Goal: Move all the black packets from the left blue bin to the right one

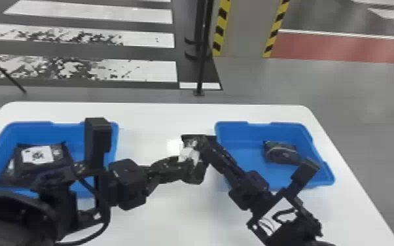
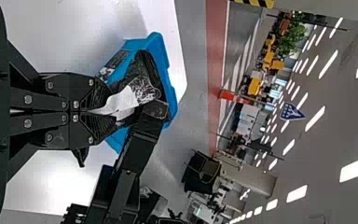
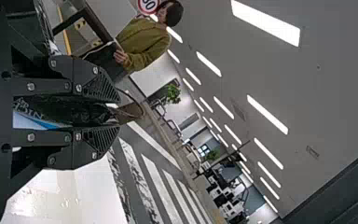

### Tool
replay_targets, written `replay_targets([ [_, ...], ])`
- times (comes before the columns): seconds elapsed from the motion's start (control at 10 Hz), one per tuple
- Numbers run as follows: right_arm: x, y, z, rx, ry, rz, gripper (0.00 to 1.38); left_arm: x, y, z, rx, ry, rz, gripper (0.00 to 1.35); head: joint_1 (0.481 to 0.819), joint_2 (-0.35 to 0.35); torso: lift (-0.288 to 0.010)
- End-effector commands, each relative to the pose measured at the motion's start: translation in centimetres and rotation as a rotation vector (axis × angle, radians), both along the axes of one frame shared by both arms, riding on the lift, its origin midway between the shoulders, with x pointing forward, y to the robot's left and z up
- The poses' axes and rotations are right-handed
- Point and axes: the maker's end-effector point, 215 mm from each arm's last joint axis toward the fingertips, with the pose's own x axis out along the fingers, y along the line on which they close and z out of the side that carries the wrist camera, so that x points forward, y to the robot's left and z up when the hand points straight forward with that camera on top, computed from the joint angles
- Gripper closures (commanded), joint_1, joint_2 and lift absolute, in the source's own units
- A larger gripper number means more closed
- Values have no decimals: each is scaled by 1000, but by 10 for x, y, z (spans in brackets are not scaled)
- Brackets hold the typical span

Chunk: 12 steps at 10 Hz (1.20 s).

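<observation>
Between the bins, my left gripper [image 1: 188, 165] and right gripper [image 1: 207, 147] meet at one black packet with a white label [image 1: 189, 153]. In the left wrist view, the left gripper [image 2: 98, 112] is shut on the white part of the packet [image 2: 133, 95]. Seen in the right wrist view, the right gripper [image 3: 114, 109] has its fingers on both sides of the packet's dark body [image 3: 74, 110]. The left blue bin [image 1: 26, 127] holds black packets [image 1: 37, 155], partly hidden by the left arm. One black packet [image 1: 279, 152] lies in the right blue bin [image 1: 239, 127].
Both bins stand on a white table [image 1: 160, 114]. The left arm crosses the left bin's inner side, and the right arm passes over the right bin's near left corner. A black pole [image 1: 203, 59] rises from the floor beyond the table.
</observation>
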Motion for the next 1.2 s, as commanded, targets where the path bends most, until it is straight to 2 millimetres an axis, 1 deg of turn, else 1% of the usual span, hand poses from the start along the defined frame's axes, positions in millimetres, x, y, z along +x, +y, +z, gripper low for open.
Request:
replay_targets([
  [0.0,-9,11,-9,37,42,38,1280,6,9,-1,6,-2,21,1202,695,-112,-140],
  [0.1,-10,12,-8,54,45,40,1280,9,14,0,5,-4,34,1184,695,-92,-140],
  [0.2,-6,8,0,77,35,34,1280,12,17,0,-4,-3,50,1150,695,-79,-140],
  [0.3,0,-4,5,66,22,14,1280,11,18,-2,-23,6,62,961,695,-71,-140],
  [0.4,10,-21,9,53,6,-16,1280,8,20,-7,-34,32,72,555,695,-74,-140],
  [0.5,20,-41,15,35,-11,-50,1280,7,27,-13,-35,46,89,209,695,-82,-140],
  [0.6,30,-63,17,9,-20,-89,1280,4,33,-17,-44,62,103,85,695,-101,-140],
  [0.7,41,-91,15,-38,-28,-133,1280,7,44,-15,-62,49,134,119,695,-120,-140],
  [0.8,53,-121,13,-87,-31,-182,1280,9,57,-9,-94,28,172,130,695,-140,-140],
  [0.9,63,-142,0,-116,-11,-215,1280,11,79,0,-105,-10,227,130,695,-152,-140],
  [1.0,72,-154,-13,-134,15,-230,1280,11,104,14,-106,-58,291,131,695,-166,-140],
  [1.1,82,-161,-27,-169,36,-241,1277,7,131,27,-106,-109,369,131,695,-163,-140],
])
